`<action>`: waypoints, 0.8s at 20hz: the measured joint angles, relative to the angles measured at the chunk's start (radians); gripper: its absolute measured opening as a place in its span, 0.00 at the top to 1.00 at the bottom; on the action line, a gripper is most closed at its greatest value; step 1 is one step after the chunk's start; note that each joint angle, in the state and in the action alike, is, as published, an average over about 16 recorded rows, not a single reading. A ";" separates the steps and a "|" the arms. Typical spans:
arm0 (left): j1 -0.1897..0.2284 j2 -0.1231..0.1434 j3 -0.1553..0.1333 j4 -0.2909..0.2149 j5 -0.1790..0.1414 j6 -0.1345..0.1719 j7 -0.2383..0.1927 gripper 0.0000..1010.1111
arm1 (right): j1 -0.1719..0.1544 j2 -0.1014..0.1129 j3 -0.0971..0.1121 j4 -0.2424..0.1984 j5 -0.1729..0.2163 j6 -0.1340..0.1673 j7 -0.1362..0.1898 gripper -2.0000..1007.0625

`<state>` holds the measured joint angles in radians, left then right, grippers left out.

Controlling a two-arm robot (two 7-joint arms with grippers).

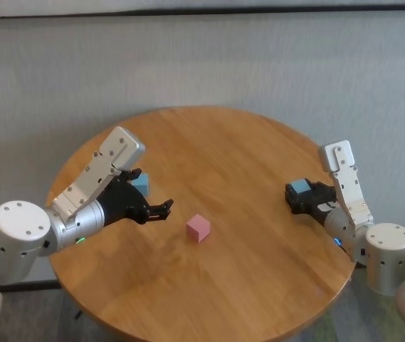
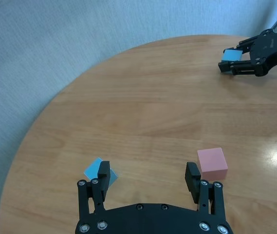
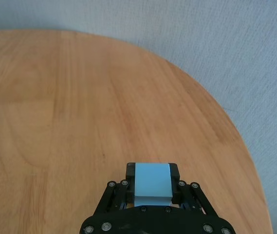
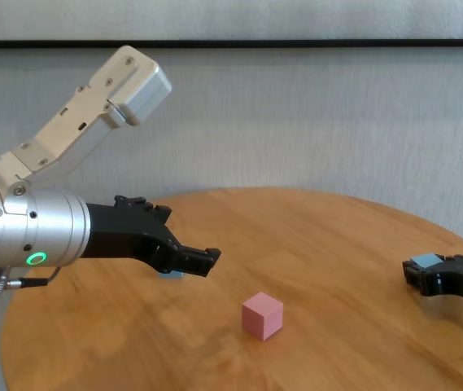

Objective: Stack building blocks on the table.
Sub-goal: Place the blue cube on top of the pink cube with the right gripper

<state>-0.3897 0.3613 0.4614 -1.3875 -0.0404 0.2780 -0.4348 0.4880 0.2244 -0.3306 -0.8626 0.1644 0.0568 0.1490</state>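
The round wooden table (image 1: 216, 142) carries three small cubes. On its right side, near the edge, the right gripper (image 1: 296, 197) sits low over the tabletop with its two black fingers pressed against opposite sides of a light blue block (image 3: 152, 181), grasping it; in the chest view that block (image 4: 426, 261) shows just above the fingertips, close to the wood, though whether it is touching the surface cannot be told. The pink block (image 1: 198, 228) stands alone on the table near the middle, a little toward the near side, with nothing touching it. The left gripper (image 1: 161, 209) hovers above the left half of the table, just left of the pink block, its fingers (image 2: 193, 176) spread wide and holding nothing. The second light blue block (image 2: 99, 170) lies on the table on the left, farther back than the pink one, partly hidden behind the left gripper in the head and chest views
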 joint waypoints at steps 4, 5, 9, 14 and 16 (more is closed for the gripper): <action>0.000 0.000 0.000 0.000 0.000 0.000 0.000 0.01 | -0.019 0.004 0.008 -0.042 -0.003 0.010 0.019 0.60; 0.000 0.000 0.000 0.000 0.000 0.000 0.000 0.01 | -0.027 0.007 0.010 -0.061 -0.002 0.013 0.029 0.62; 0.000 0.000 0.000 0.000 0.000 0.000 0.000 0.01 | -0.077 0.027 0.018 -0.172 0.010 0.023 0.078 0.64; 0.000 0.000 0.000 0.000 0.000 0.000 0.000 0.01 | -0.159 0.062 0.020 -0.340 0.035 0.038 0.148 0.64; 0.000 0.000 0.000 0.000 0.000 0.000 0.000 0.01 | -0.193 0.077 0.016 -0.408 0.046 0.044 0.181 0.64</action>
<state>-0.3897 0.3613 0.4615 -1.3875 -0.0404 0.2780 -0.4348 0.2945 0.3012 -0.3142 -1.2709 0.2104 0.1007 0.3298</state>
